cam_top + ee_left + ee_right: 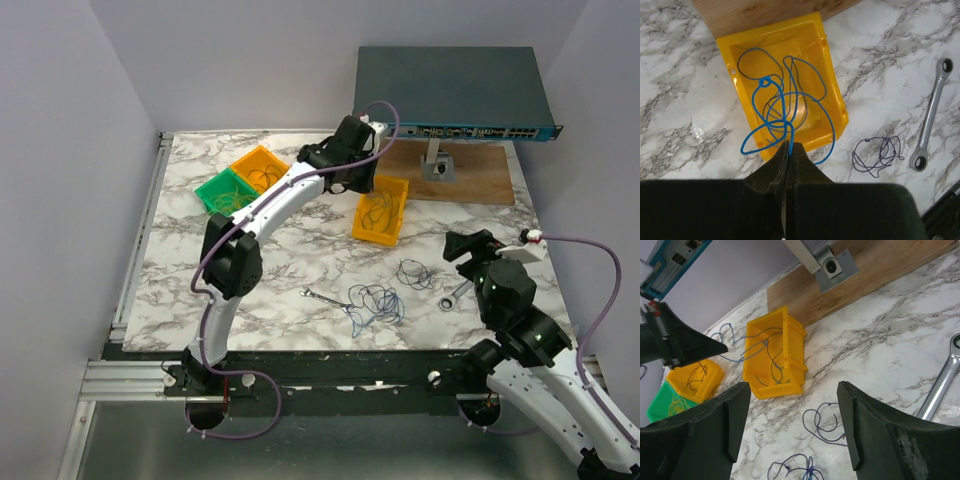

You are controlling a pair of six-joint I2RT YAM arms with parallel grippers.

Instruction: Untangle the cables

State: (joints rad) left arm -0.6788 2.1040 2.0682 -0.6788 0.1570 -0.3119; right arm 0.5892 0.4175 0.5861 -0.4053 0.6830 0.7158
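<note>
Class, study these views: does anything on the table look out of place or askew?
The blue cable, pinched by the left gripper, loops out past the yellow bin rim instead of lying inside. A silver wrench lies beside a loose dark cable, a stray tool among wires.

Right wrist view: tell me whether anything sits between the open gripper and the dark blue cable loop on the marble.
Nothing visible does. The right gripper hangs open over bare marble with the dark blue cable loop just ahead. The ratchet wrench lies off to the right, the yellow bin beyond the loop.
</note>
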